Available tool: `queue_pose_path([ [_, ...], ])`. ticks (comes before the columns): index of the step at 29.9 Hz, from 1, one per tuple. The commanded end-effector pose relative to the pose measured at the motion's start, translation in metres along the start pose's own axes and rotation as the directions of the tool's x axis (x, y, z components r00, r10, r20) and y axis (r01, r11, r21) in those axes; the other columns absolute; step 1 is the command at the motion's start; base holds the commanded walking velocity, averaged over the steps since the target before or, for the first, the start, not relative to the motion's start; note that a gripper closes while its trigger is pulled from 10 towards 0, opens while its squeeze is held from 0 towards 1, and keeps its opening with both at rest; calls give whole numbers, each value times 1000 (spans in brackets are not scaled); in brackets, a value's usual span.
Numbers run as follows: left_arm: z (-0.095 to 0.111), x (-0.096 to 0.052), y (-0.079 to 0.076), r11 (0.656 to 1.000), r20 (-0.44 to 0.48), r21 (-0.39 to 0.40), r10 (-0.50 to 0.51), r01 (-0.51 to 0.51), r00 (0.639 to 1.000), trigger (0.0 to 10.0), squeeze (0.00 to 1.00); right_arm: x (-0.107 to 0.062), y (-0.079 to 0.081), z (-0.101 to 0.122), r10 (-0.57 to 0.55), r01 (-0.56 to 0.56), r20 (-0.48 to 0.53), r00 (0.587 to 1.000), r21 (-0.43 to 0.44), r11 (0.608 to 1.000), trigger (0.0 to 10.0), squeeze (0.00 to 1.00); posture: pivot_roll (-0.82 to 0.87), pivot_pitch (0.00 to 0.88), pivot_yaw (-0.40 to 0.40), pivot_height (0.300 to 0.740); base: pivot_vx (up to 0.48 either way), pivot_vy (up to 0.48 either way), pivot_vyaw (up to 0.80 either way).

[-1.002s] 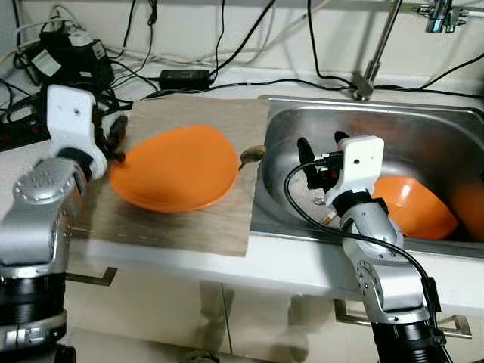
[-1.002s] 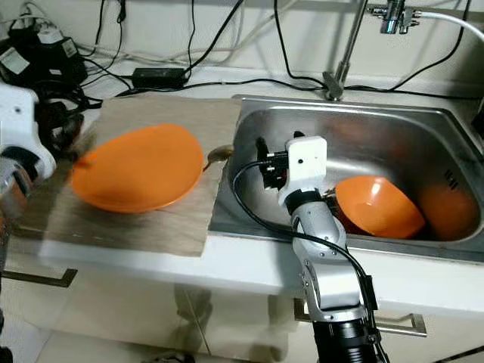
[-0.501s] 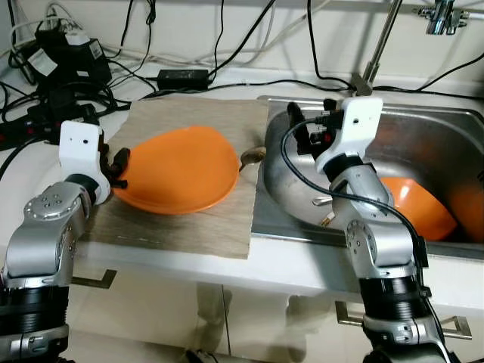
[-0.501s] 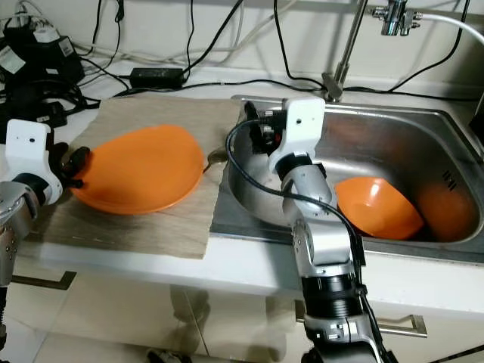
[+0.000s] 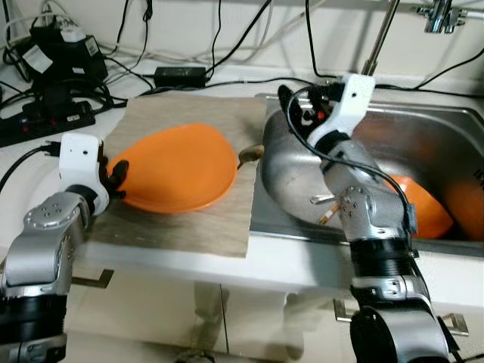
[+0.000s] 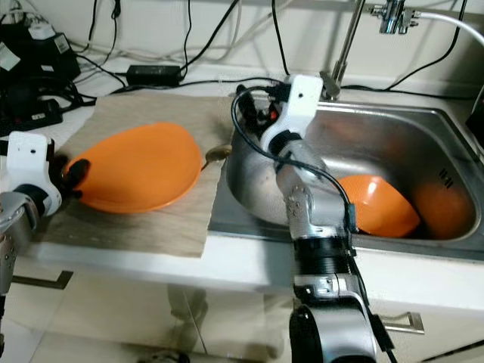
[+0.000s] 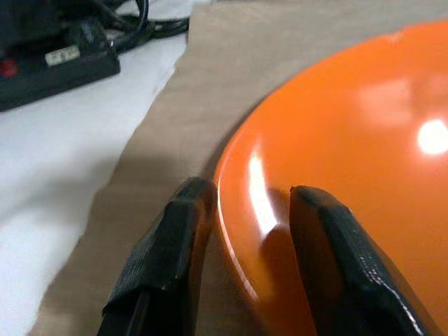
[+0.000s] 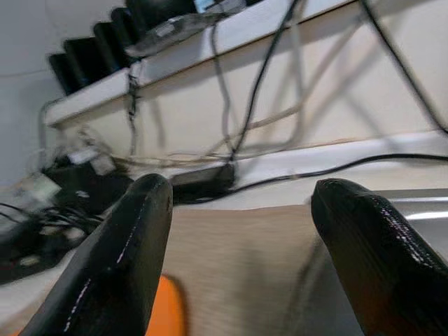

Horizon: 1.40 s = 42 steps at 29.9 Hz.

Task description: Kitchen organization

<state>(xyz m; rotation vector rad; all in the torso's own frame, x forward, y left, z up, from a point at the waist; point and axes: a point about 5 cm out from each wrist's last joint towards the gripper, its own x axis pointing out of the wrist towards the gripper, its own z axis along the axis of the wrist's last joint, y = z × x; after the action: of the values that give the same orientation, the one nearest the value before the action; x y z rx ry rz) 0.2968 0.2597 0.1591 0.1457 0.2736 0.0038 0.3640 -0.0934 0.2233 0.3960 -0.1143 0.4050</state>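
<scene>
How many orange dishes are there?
2. One big orange plate lies on the mat on the counter, its rim between the left gripper fingers. One orange bowl lies tilted in the sink.

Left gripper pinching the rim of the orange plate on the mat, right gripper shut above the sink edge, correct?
Not quite. The right gripper is open; the right wrist view shows its fingers spread wide apart. The left gripper is open too, its fingers apart around the rim of the orange plate on the mat.
</scene>
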Motion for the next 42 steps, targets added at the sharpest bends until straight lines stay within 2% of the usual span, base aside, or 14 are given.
queue_pose_path([
  [1, 2, -2, 1, 1000, -1, 15, 3, -3, 1000, 10000, 0, 5, 4, 2, 29, -29, -8, 1000, 56, 998, 10000, 0, 67, 0, 3, 740, 0, 0, 0],
  [7, -3, -5, 0, 1000, -28, 30, -1, 2, 1000, 10000, 0, 10, 8, 2, 60, -57, -23, 998, 122, 991, 10000, 0, 72, 0, -3, 740, 0, 0, 0],
  [13, -14, -10, 0, 999, -60, 36, 0, 2, 998, 10000, 0, 11, 4, -1, 73, -60, -53, 996, 218, 974, 10000, 0, 71, 0, -12, 740, 0, 0, 0],
  [24, -35, -15, -7, 1000, -105, 13, -22, 23, 994, 10000, 0, 8, -2, -5, 67, -44, -73, 995, 284, 958, 10000, 0, 70, 1, -21, 740, 0, 0, 0],
  [25, -49, -14, -12, 998, -113, -53, -42, 37, 993, 10000, 0, 8, -2, -6, 67, -41, -74, 995, 305, 952, 10000, 0, 70, 1, -21, 740, 0, 0, 0],
  [27, -54, -14, -14, 997, -115, -71, -44, 36, 992, 10000, 0, 8, -2, -6, 67, -41, -75, 995, 310, 950, 10000, 0, 70, 1, -21, 740, 0, 0, 0],
  [29, -81, -14, -13, 996, -161, -93, -26, 11, 987, 10000, 0, 8, -3, -7, 64, -37, -79, 995, 309, 950, 10000, 0, 56, 0, -22, 740, 0, 0, 0],
  [35, -95, -14, -9, 995, -187, -102, -6, -13, 982, 10000, 0, 6, -5, -8, 56, -26, -85, 995, 316, 948, 10000, 0, 54, 0, -25, 740, 0, 0, 0],
  [38, -101, -13, -10, 995, -192, -103, -3, -17, 981, 10000, 0, 6, -4, -11, 56, -16, -83, 995, 416, 909, 10000, 0, 43, 0, -28, 740, 0, 0, 0],
  [39, -101, -13, -10, 995, -192, -103, -3, -17, 981, 10000, 0, 6, -4, -11, 56, -16, -83, 995, 416, 909, 10000, 0, 43, 0, -28, 740, 0, 0, 0],
  [41, -103, -12, -11, 995, -187, -97, -5, -14, 982, 10000, 0, 7, -3, -19, 70, -11, -100, 993, 498, 867, 10000, 0, 40, 0, -31, 740, 0, 0, 0],
  [42, -103, -12, -11, 995, -187, -97, -5, -14, 982, 10000, 0, 7, -3, -19, 70, -11, -100, 993, 498, 867, 10000, 0, 40, 0, -31, 740, 0, 0, 0],
])
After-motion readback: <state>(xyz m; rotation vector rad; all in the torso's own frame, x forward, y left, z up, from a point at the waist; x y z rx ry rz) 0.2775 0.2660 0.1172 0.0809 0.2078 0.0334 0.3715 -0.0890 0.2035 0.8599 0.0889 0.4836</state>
